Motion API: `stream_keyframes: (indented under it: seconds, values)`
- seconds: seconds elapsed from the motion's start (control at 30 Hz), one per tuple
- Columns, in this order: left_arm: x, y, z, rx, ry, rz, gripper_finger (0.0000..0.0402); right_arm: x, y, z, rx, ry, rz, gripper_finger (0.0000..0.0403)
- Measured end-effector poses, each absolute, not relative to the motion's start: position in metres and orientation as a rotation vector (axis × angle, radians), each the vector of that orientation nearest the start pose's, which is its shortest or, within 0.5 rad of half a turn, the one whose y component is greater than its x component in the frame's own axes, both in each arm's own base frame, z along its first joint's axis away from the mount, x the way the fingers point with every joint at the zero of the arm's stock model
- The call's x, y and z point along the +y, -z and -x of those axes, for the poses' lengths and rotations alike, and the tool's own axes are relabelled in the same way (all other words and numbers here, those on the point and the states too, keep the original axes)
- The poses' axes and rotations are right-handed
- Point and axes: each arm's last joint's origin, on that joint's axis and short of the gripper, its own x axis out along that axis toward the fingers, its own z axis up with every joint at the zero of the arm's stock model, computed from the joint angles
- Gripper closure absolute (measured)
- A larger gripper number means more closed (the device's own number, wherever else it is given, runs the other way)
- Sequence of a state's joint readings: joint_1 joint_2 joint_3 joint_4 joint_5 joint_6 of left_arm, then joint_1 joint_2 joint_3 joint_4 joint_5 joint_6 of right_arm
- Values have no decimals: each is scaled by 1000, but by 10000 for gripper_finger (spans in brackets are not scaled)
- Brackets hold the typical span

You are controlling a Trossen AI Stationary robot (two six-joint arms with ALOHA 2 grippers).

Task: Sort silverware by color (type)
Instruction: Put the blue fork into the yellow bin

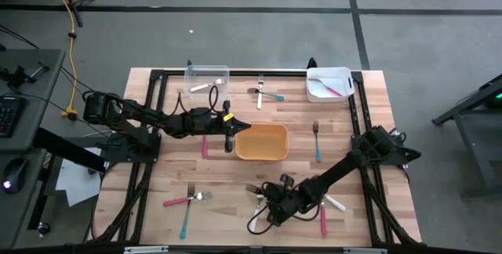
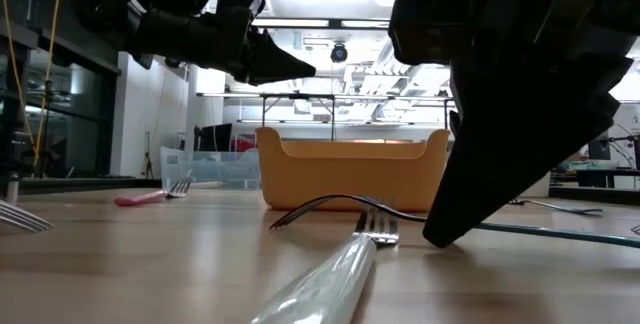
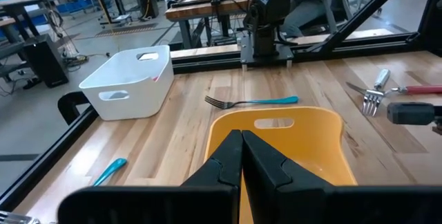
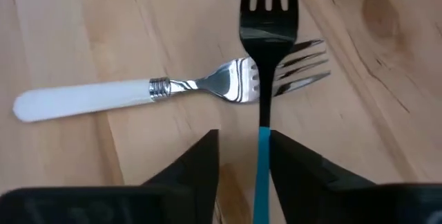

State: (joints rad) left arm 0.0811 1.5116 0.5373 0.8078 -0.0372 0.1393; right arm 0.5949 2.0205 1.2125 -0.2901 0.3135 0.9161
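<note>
My right gripper (image 1: 265,201) (image 4: 243,155) is down at the table near its near edge. It is open, with a finger on each side of a teal-handled fork (image 4: 266,16) (image 2: 340,201). That fork's neck lies across the tines of a white-handled fork (image 4: 90,99) (image 2: 320,284). Both forks rest on the wood. My left gripper (image 1: 230,132) (image 3: 242,144) is shut and empty. It hovers at the left rim of the orange bin (image 1: 263,155) (image 3: 324,117). My right gripper comes from above, pointing down, astride the teal fork's handle (image 4: 264,169) just behind the neck, fingers across it. The handle runs close along the inner side of one finger (image 4: 290,162); I cannot tell whether they touch. The fork lies flat on the table.
A clear bin (image 1: 206,78) with a white fork and a white bin (image 1: 328,83) with a pink fork stand at the far edge. Loose forks lie about: pink and teal (image 1: 187,201), pink (image 1: 205,146), teal (image 1: 317,140), silver and teal (image 1: 263,93), white and pink (image 1: 325,208).
</note>
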Motion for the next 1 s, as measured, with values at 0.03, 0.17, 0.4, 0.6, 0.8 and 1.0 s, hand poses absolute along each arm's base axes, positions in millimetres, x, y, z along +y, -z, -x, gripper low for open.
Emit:
stream_keyframes:
  seconds: [0.03,0.17,0.4,0.6,0.8,1.0]
  values:
    - [24,-182,-286,175,-107,-129,401,211,-121,-329,1009,206,-357,300]
    - [25,-181,-286,187,-109,-126,401,203,-120,-330,1081,193,-377,365]
    - [33,-180,-285,195,-152,-117,401,189,-138,-327,1132,108,-331,378]
    - [43,-181,-283,196,-211,-117,401,170,-182,-321,1056,126,-275,394]
    - [54,-180,-281,211,-248,-112,401,141,-217,-313,1035,162,-255,382]
    - [63,-191,-274,191,-288,-102,401,101,-240,-308,1040,196,-215,391]
